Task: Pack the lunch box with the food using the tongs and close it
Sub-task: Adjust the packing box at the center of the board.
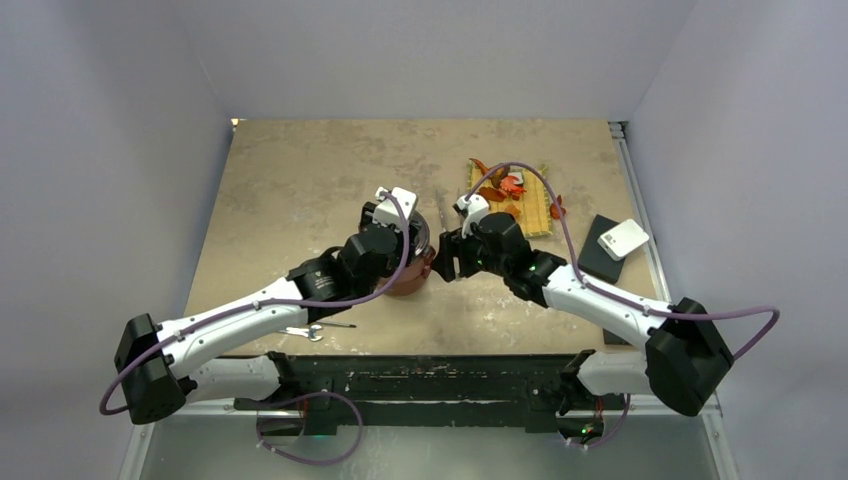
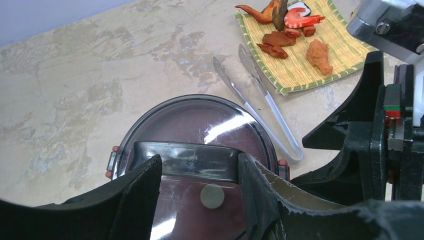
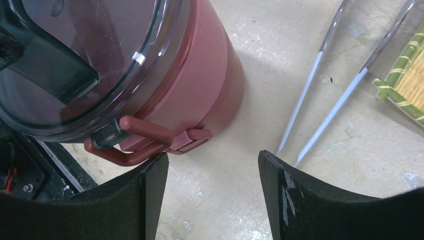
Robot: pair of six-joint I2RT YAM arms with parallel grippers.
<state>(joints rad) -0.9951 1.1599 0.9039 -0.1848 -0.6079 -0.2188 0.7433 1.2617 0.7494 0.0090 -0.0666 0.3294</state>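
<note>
The lunch box (image 3: 200, 75) stands stacked, its dusty-red wall under the dark see-through top lid (image 2: 200, 120). My left gripper (image 2: 200, 165) hangs over that lid, open. Its fingertips reach the lid's handle (image 2: 185, 159), the right one at the handle's end. Low beside the box's right side, my right gripper (image 3: 212, 160) is open with only bare table between the fingers. Its left finger (image 3: 150, 185) touches the red side handle (image 3: 130, 150). The silver tongs (image 2: 260, 107) lie on the table between the box and the mat. Food pieces (image 2: 280, 39) sit on the yellow mat (image 2: 300, 70).
A small silver wrench (image 1: 305, 332) and a screwdriver (image 1: 338, 324) lie near the front edge under the left arm. A black box with a white block (image 1: 622, 238) on it sits at the right edge. The mat's corner (image 3: 405, 85) is just right of the tongs (image 3: 310, 77).
</note>
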